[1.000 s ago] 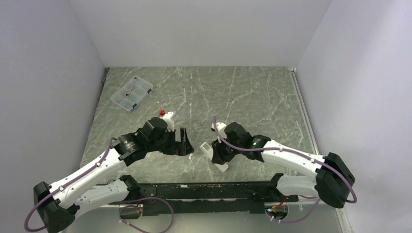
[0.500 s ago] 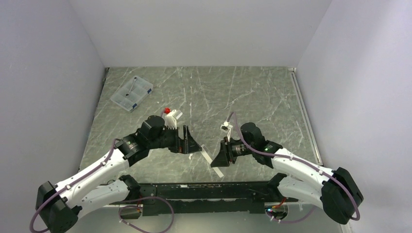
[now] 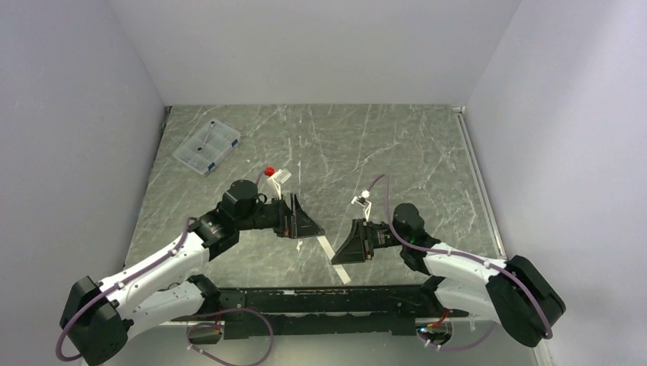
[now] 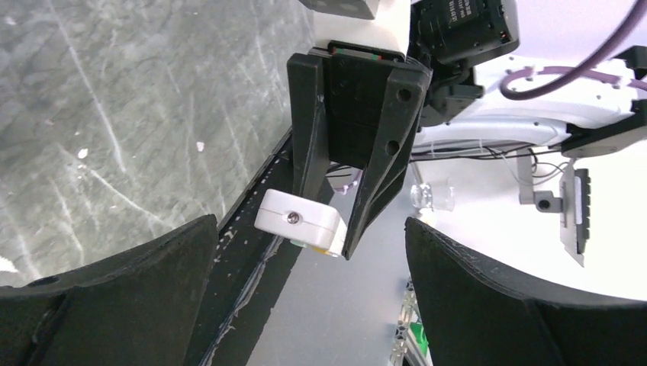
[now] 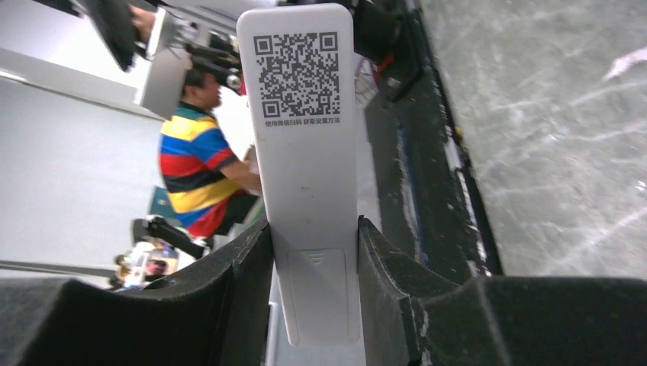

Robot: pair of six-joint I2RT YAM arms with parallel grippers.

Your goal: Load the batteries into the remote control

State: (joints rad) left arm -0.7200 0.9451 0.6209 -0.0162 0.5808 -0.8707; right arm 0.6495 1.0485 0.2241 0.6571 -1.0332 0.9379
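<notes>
The table (image 3: 397,152) in front of me is a grey-green slab veined with white. A clear flat box (image 3: 206,147) with blue clips lies on it towards the far left corner, set askew to the edges. Nearer my side, around the middle, a small white scrap (image 3: 298,245) lies on the stone. I cannot tell what it is.

Both arms bend inward; the left end effector (image 3: 307,221) gapes wide, and the right end effector (image 3: 347,248) clamps the remote control (image 5: 305,152).

Remote control (image 3: 326,246) now nearer left fingers (image 3: 307,226).
</notes>
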